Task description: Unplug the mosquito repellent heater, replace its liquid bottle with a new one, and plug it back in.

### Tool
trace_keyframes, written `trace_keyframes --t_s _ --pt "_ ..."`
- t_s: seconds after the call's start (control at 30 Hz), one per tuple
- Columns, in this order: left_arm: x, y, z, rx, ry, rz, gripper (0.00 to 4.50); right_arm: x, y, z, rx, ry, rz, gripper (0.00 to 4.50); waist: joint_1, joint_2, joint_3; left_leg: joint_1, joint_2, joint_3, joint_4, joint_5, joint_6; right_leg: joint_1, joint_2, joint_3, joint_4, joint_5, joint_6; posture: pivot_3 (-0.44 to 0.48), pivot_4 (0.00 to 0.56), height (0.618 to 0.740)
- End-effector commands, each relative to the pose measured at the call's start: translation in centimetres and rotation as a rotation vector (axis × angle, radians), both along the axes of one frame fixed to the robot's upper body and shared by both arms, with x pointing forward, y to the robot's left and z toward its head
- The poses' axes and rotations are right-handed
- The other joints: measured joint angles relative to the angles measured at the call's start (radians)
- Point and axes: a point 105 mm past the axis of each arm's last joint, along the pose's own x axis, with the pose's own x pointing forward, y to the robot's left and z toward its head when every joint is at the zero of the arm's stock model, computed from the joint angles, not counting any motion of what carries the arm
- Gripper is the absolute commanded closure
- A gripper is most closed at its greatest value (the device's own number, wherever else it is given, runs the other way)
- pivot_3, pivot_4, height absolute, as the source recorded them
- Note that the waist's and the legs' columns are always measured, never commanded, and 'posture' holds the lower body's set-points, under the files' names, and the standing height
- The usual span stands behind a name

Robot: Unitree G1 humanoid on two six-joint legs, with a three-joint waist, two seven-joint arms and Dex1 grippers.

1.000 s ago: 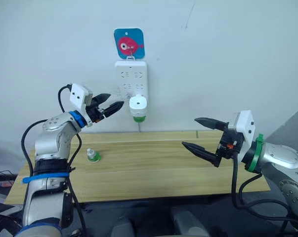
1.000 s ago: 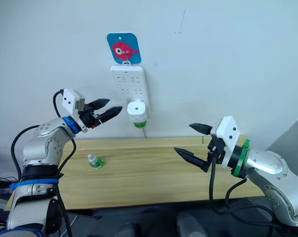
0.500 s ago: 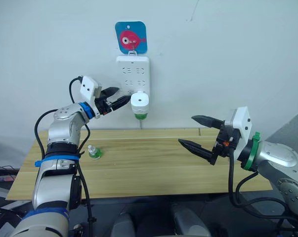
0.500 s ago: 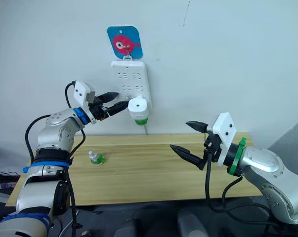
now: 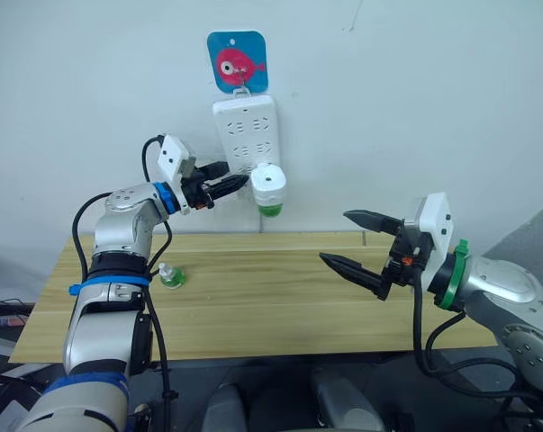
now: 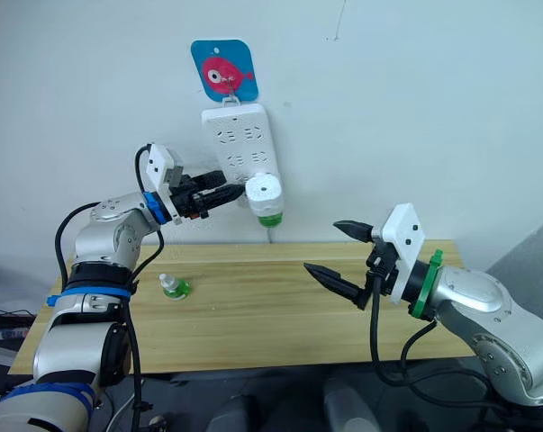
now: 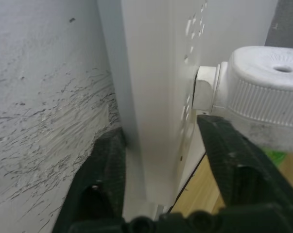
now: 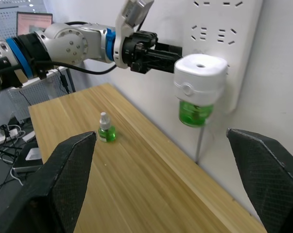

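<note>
The white mosquito repellent heater (image 5: 269, 183) is plugged into the bottom of a white power strip (image 5: 244, 126) hanging on the wall, with its green liquid bottle (image 5: 271, 210) screwed in beneath. My left gripper (image 5: 235, 180) is open just left of the heater. In the left wrist view its fingers (image 7: 224, 160) straddle the strip's lower side edge, one against the wall and one in front beside the heater's plug. A spare green bottle (image 5: 169, 276) stands on the wooden table (image 5: 280, 301). My right gripper (image 5: 334, 236) hovers open above the table's right half, holding nothing.
A blue card with a pink fish (image 5: 236, 61) hangs above the strip. The strip's cord (image 6: 270, 234) drops behind the table. The strip hangs slightly tilted. A gap lies between the table's back edge and the wall.
My left gripper has advanced right to the strip's lower edge, beside the heater. The strip's lower end and the heater have swung slightly right. The right gripper stays roughly where it was.
</note>
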Motion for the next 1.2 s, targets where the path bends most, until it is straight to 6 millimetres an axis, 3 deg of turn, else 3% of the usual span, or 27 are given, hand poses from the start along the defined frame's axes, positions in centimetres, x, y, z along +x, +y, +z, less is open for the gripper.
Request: trace_keyframes --t_s 0.03,0.4,0.67,1.2 --pt "-0.2 -0.6 1.9 0.009 -0.066 -0.032 3.07 0.1 0.8 1.5 0.037 -0.069 -0.016 0.0 0.001 0.001 0.0 0.0 0.0 0.0 0.0 0.0 0.0 0.0 0.0 0.0 0.0 0.0 0.0 -0.197 0.182 0.704" --pt "-0.5 -0.8 1.3 0.041 -0.068 -0.045 3.15 5.3 4.1 1.4 0.044 -0.106 -0.395 0.0 0.002 0.002 0.001 -0.002 0.0 -0.002 0.001 0.0 0.0 -0.001 0.0 -0.001 0.001 0.0 0.0 -0.191 0.182 0.704" --pt "-0.6 -1.1 1.1 0.049 -0.075 -0.046 3.17 7.2 6.8 0.9 0.057 -0.114 -0.432 0.0 0.003 0.002 0.001 -0.004 0.0 -0.006 0.001 0.0 0.0 -0.002 -0.001 -0.005 0.001 0.0 0.0 -0.175 0.173 0.704" --pt "-0.7 -0.8 1.3 0.053 -0.083 -0.035 3.17 10.2 8.3 1.5 0.141 -0.155 -0.489 0.0 0.003 0.002 0.001 -0.006 -0.001 -0.01 0.001 0.0 0.0 -0.002 -0.001 -0.009 0.001 0.001 -0.002 -0.159 0.16 0.704"
